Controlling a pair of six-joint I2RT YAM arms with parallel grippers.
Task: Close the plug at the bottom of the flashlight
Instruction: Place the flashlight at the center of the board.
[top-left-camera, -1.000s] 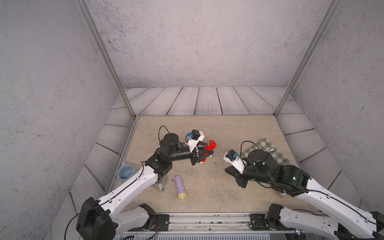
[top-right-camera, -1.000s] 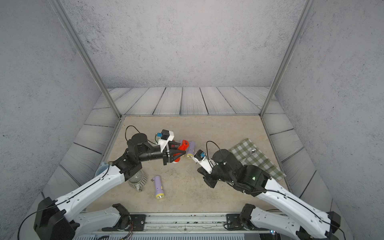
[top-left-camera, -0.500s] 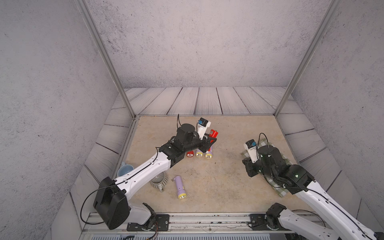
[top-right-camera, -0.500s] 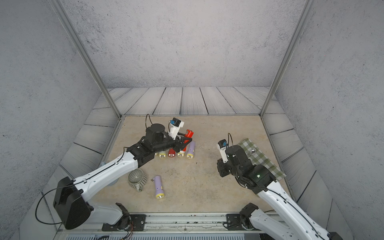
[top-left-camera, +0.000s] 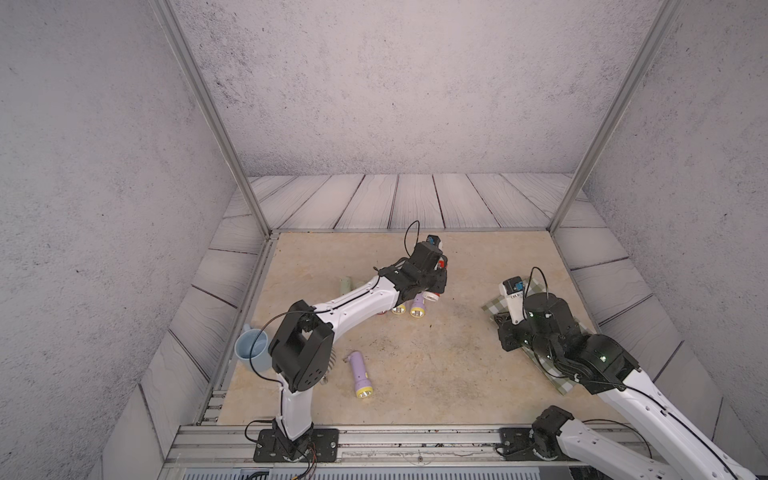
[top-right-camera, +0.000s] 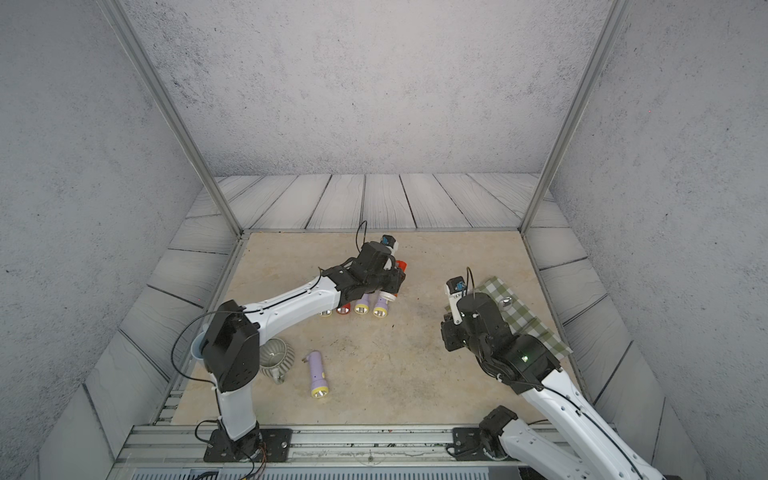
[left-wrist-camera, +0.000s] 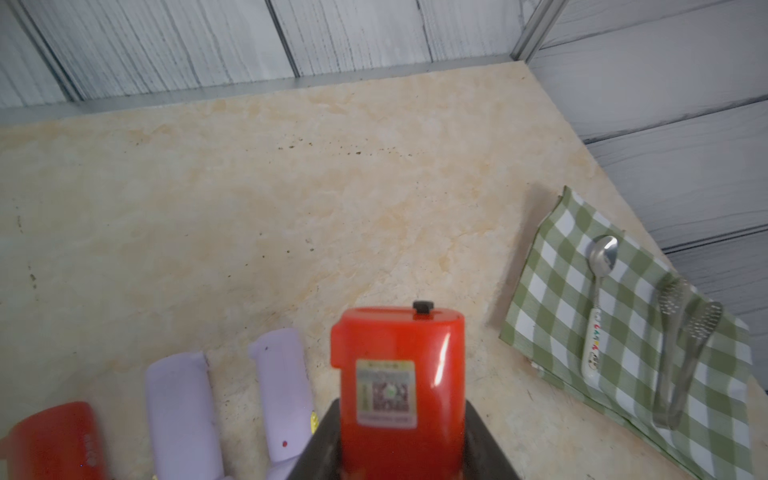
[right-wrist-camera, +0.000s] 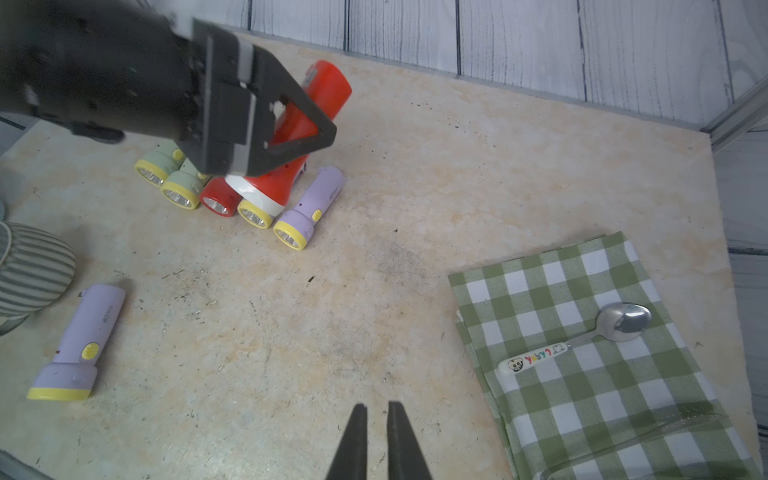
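Note:
My left gripper (left-wrist-camera: 401, 465) is shut on a red flashlight (left-wrist-camera: 401, 374) with a white head (right-wrist-camera: 255, 193). The flashlight tilts head-down over a row of small flashlights (right-wrist-camera: 216, 201). A small black plug tab (left-wrist-camera: 423, 306) shows at its bottom end, which points to the back of the table. Both top views show the red body (top-left-camera: 441, 263) (top-right-camera: 401, 265) sticking out past the gripper. My right gripper (right-wrist-camera: 377, 409) hangs high over bare table beside the checked cloth, far to the right of the flashlight. Its fingers stand almost together with nothing between them.
Green, red and purple flashlights lie side by side in the row under my left gripper. A loose purple flashlight (top-left-camera: 358, 372) lies near the front. A blue mug (top-left-camera: 251, 349) and a striped bowl (top-right-camera: 276, 357) stand front left. The checked cloth (right-wrist-camera: 602, 353) bears a spoon (right-wrist-camera: 582, 338) and tongs (left-wrist-camera: 681, 353).
My left arm has carried the red flashlight back and to the right, over the row of flashlights. My right arm has drawn away to the right, beside the cloth.

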